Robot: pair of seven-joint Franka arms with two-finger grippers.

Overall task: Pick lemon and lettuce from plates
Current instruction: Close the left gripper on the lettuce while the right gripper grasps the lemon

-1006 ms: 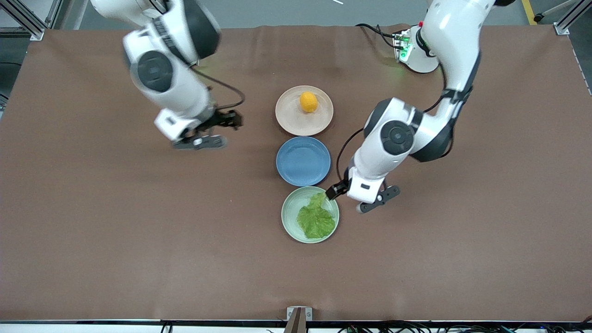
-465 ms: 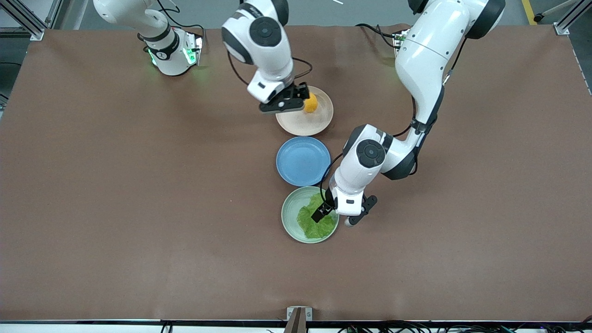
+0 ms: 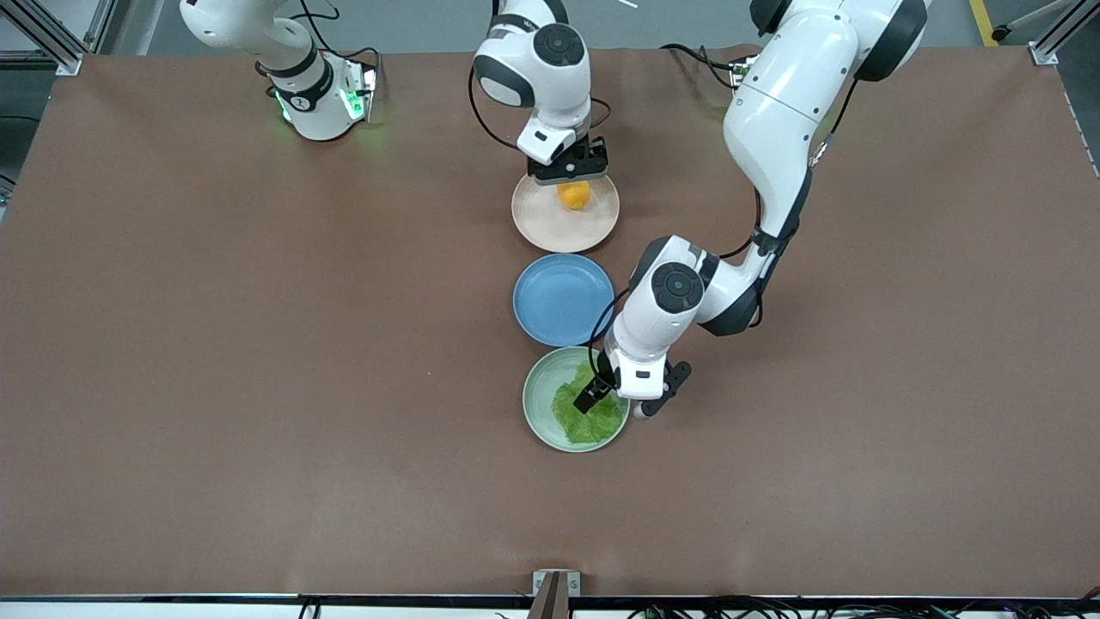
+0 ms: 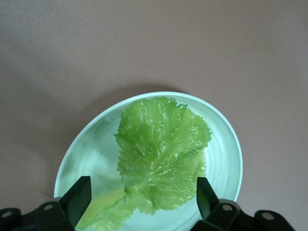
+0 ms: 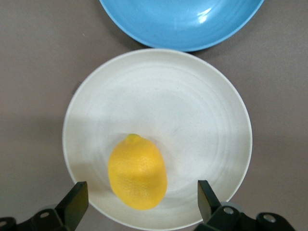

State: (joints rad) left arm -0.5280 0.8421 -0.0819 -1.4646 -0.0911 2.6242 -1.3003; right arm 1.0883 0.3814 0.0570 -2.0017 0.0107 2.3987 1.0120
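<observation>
We saw a brown counter point(image 3: 215, 361) carrying three plates in a row running from the robots' bases toward the front camera. Both arms reached in over that row.

The beige-pink plate point(image 3: 550, 225) lay farthest from the front camera, the blue plate point(image 3: 550, 301) sat in the middle, just beside it, and the mint green plate point(image 3: 540, 404) lay nearest the camera. In the right wrist view the beige-pink plate point(image 5: 192, 115) looked almost white, with the rim of the blue plate point(image 5: 183, 24) close to it.

The lettuce point(image 3: 593, 417) lay flat in the mint green plate, covering much of the side toward the left arm's end of the counter. In the left wrist view we saw the lettuce point(image 4: 161, 154) as a crinkled leaf with a paler stem, inside the rim of the mint green plate point(image 4: 226, 159).

The lemon point(image 3: 574, 194) rested on the beige-pink plate, off centre, toward the robots' bases.

The left gripper point(image 3: 601, 391) was over the lettuce and the green plate, its jaws spread wide, one to either side of the leaf, gripping nothing.

The right gripper point(image 3: 567, 172) hung over the lemon point(image 5: 138, 172), its jaws also wide, with the fruit between them and clear gaps on both sides.
</observation>
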